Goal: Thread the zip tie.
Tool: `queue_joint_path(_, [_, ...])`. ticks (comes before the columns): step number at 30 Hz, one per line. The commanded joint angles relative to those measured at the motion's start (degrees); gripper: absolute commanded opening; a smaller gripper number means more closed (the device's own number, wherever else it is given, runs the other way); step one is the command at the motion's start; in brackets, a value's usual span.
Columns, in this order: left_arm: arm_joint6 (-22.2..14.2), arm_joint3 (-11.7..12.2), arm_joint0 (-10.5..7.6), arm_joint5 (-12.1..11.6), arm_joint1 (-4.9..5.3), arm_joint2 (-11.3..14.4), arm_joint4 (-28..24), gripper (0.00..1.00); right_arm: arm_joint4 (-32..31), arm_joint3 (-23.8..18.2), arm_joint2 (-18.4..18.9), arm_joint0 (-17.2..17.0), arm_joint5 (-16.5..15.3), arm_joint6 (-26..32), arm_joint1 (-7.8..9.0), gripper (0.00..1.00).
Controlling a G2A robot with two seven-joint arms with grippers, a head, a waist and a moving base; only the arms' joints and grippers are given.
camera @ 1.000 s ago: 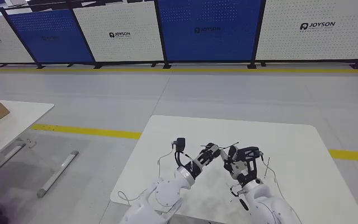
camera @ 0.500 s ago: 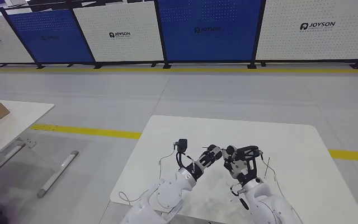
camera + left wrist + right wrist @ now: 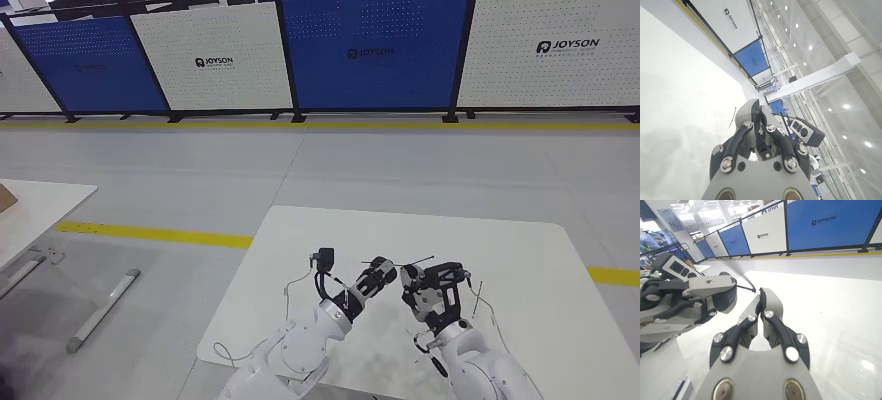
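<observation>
Black zip tie (image 3: 745, 288) clamped in the fully shut left gripper (image 3: 734, 285), strap sticking out of its tips in right wrist view. The right gripper (image 3: 760, 293) closed too, just beside left gripper; contact with tie unclear. Left wrist view adds second tie (image 3: 732, 117) flat on table (image 3: 677, 66), near left gripper.
</observation>
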Motion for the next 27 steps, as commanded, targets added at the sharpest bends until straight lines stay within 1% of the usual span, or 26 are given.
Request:
queue_joint_path(1, [0.38,-0.05,-0.02,-0.05,-0.05,0.05,-0.11,0.00,0.38,0.03,0.11,-0.05,-0.32,0.31,0.04,0.00])
queue_joint_path(8, [1.42,0.22,-0.34,0.13,-0.25,0.17,-0.48,0.00,1.76,0.34,0.51,-0.02,-1.18,1.30,0.14,0.01])
queue_joint_path(9, [1.52,0.25,-0.37,0.19,-0.28,0.20,-0.54,0.00,1.90,0.36,0.62,-0.01,-1.22,1.35,0.16,0.16])
queue_joint_path(10, [1.57,0.27,-0.40,0.23,-0.30,0.23,-0.57,0.00,1.97,0.39,0.70,-0.01,-1.28,1.39,0.18,0.24])
queue_joint_path(11, [1.59,0.31,-0.43,0.27,-0.32,0.26,-0.58,0.00,2.11,0.38,0.81,-0.03,-1.30,1.36,0.20,0.29])
queue_joint_path(12, [1.57,0.32,-0.45,0.31,-0.33,0.28,-0.61,0.00,2.23,0.34,0.90,-0.04,-1.29,1.26,0.21,0.31])
queue_joint_path(18, [1.45,0.51,-0.73,0.63,-0.44,0.47,-0.70,0.00,2.52,0.18,1.16,0.10,-1.30,1.10,0.27,0.33])
queue_joint_path(19, [1.43,0.53,-0.75,0.65,-0.46,0.48,-0.71,0.00,2.53,0.17,1.15,0.13,-1.25,1.06,0.27,0.31])
queue_joint_path(20, [1.39,0.54,-0.77,0.66,-0.47,0.49,-0.73,0.00,2.55,0.17,1.14,0.14,-1.19,0.95,0.27,0.25])
queue_joint_path(22, [1.26,0.54,-0.76,0.60,-0.48,0.51,-0.72,0.00,2.61,0.18,1.08,0.13,-1.00,0.67,0.26,0.27])
queue_joint_path(27, [1.05,0.55,-0.54,0.53,-0.47,0.42,-0.67,0.00,2.51,0.16,0.89,0.22,-0.82,0.50,0.25,0.27])
